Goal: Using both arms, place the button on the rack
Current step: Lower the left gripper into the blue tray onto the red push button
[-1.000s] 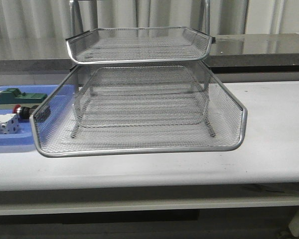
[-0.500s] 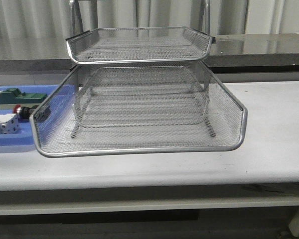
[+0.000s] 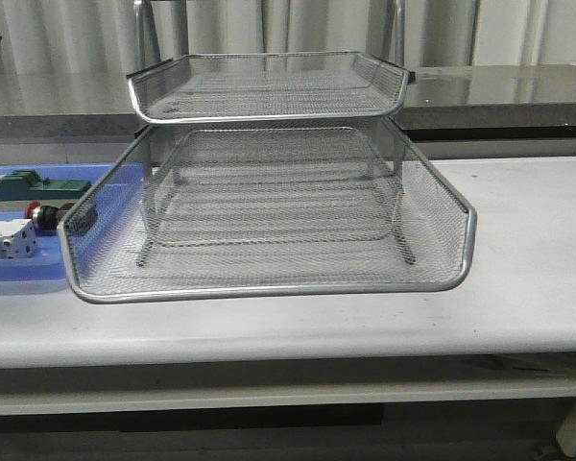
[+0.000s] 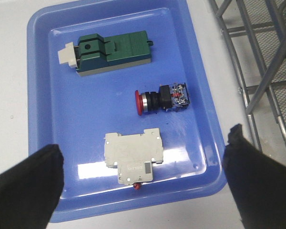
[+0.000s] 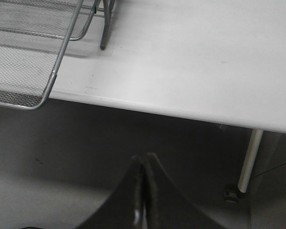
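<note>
Front view. The rack (image 3: 269,182) stands on the white table (image 3: 528,250), its wide lower mesh tray reaching toward the camera and a smaller tray above it. To its left lies the blue tray (image 3: 10,274), where the button (image 3: 44,213) shows as a red cap and dark body, half hidden behind the rack's mesh corner, between a green-topped block (image 3: 34,185) and a white block (image 3: 8,242). Neither pincer is seen here; only a dark sliver at the upper left edge, which cannot be identified.

Left wrist view. The left gripper (image 4: 143,186) is spread wide, its two black fingers (image 4: 24,186) far apart at either side of the picture, with nothing between them and touching nothing. It hangs above the blue tray (image 4: 52,124). The button (image 4: 163,98) lies on its side on the tray floor, beyond the fingertips and nearer the finger on the rack's side, red cap pointing away from the rack (image 4: 267,71). The white block (image 4: 133,156) lies between the button and the pincer's gap; the green-topped block (image 4: 112,50) lies farther off, past the button.

Right wrist view. The right gripper (image 5: 144,167) has its fingers pressed together, tips meeting, with nothing held. It hangs off the table's front edge (image 5: 181,112), over the dark floor. A corner of the rack (image 5: 38,57) lies beyond and to one side; the button is not seen here.
</note>
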`<state>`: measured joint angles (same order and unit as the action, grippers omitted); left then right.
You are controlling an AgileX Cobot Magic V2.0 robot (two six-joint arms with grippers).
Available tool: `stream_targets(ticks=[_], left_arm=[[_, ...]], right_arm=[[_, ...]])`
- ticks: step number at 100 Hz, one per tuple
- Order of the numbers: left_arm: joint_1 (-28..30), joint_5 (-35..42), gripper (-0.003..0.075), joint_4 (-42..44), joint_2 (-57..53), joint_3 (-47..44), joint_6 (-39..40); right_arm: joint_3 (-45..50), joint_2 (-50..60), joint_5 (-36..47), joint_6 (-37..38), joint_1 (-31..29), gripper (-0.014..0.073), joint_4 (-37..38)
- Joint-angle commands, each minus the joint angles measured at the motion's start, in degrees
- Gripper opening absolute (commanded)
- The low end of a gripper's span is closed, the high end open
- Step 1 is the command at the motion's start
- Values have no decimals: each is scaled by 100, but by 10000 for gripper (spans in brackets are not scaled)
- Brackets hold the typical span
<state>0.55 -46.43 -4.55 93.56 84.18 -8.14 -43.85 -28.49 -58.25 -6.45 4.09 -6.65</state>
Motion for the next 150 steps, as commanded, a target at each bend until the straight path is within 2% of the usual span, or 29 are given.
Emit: stream_targets(ticks=[1, 10, 20, 41, 58, 76, 91, 121, 150], left_arm=[[8, 388, 616, -150, -216, 210, -19], [8, 543, 616, -150, -172, 210, -160], [8, 535, 617, -349, 2, 358, -885], [8, -179, 617, -645, 775, 1078, -2344], [8, -737, 617, -674, 1530, 1851, -2645], [8, -909, 617, -744, 2195, 2519, -2944], [-25, -1240, 617, -744, 2618, 2947, -3639], [-191, -1262, 617, -724, 3065, 3143, -4465], [-213, -1021, 617, -529, 3347, 3154, -4694]], right_arm=[[-189, -26, 338, 9, -24, -71, 30], [-189, -26, 338, 9, -24, -71, 30], [-189, -26, 338, 9, -24, -71, 30], [-189, -26, 338, 9, -24, -71, 30], [-189, -26, 338, 9, -24, -71, 30], [-189, -26, 338, 9, -24, -71, 30], [-189, -26, 338, 9, -24, -71, 30], [-189, -26, 338, 9, -24, -71, 30], [-189, -26, 338, 9, -24, -71, 30]])
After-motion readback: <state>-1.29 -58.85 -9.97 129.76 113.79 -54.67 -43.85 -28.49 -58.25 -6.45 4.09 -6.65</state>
